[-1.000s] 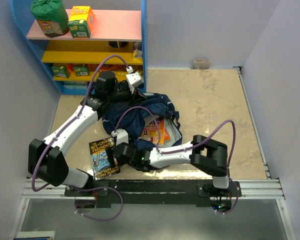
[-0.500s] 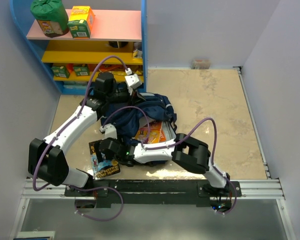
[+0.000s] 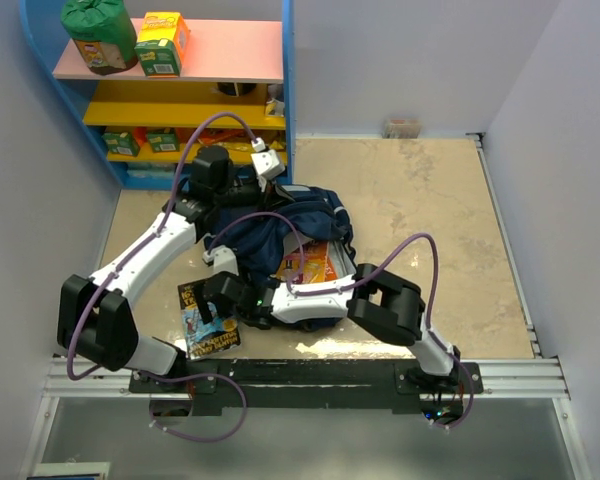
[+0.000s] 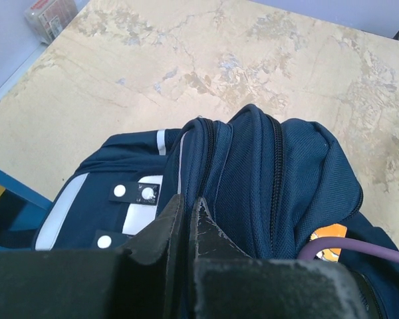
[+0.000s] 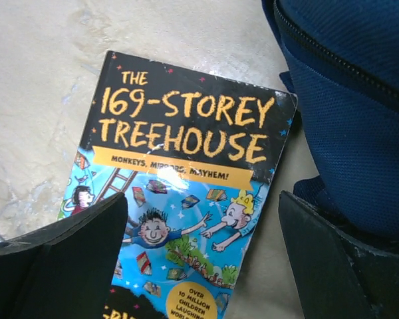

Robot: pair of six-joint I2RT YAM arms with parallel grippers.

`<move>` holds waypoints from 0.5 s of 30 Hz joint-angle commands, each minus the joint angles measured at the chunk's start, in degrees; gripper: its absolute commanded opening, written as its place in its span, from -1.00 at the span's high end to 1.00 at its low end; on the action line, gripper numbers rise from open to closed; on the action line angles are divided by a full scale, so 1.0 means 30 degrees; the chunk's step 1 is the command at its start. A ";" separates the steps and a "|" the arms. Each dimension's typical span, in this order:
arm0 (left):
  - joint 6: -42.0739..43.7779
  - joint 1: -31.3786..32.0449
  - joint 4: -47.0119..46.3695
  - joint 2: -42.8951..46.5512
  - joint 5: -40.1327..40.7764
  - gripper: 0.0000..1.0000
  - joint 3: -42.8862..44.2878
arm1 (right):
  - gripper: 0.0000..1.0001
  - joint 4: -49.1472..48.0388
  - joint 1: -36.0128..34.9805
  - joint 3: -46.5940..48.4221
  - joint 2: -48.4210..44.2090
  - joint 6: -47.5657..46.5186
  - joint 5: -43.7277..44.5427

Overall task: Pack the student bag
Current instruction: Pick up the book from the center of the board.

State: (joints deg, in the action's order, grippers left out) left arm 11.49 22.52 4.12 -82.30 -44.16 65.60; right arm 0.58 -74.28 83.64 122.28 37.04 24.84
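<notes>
The navy-blue student bag lies open in the middle of the table, with an orange book showing in its opening. My left gripper is shut on the bag's top fabric edge. In the left wrist view the jaws pinch the fabric beside the white patch. My right gripper hovers open over "The 169-Storey Treehouse" book, which lies flat left of the bag. In the right wrist view the book lies between the spread fingers, with the bag at the right.
A blue shelf unit stands at the back left with a green pouch and a juice carton. A small box sits against the back wall. Grey walls close both sides.
My right gripper has shifted slightly left over the treehouse book. My left gripper has kept its hold on the bag.
</notes>
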 commanded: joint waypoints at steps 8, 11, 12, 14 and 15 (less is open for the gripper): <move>-0.0195 -0.0213 -0.1776 -0.1891 0.0834 1.00 -0.0861 | -0.95 0.1478 0.3491 -0.0251 0.1252 0.0017 0.0804; 0.0037 -0.0184 -0.2221 -0.1921 0.0892 1.00 -0.1213 | -0.89 0.1067 0.3141 0.0010 0.1631 0.0456 0.0246; 0.0126 -0.0213 -0.2310 -0.1892 0.1038 1.00 -0.1446 | -0.86 0.1328 0.2849 0.0244 0.1865 0.0573 0.0274; 0.0330 -0.0213 -0.2398 -0.1892 0.1156 1.00 -0.1594 | -0.81 0.2290 0.2525 0.1148 0.2860 0.1013 0.0508; 0.0448 -0.0213 -0.2428 -0.1921 0.1272 1.00 -0.1768 | -0.72 0.2558 0.2263 0.1358 0.3154 0.1130 0.0625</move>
State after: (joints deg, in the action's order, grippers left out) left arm 9.45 22.48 -1.76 -85.38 -46.74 63.48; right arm 1.19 -73.34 84.97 124.40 38.13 22.81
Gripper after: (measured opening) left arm 0.058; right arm 0.914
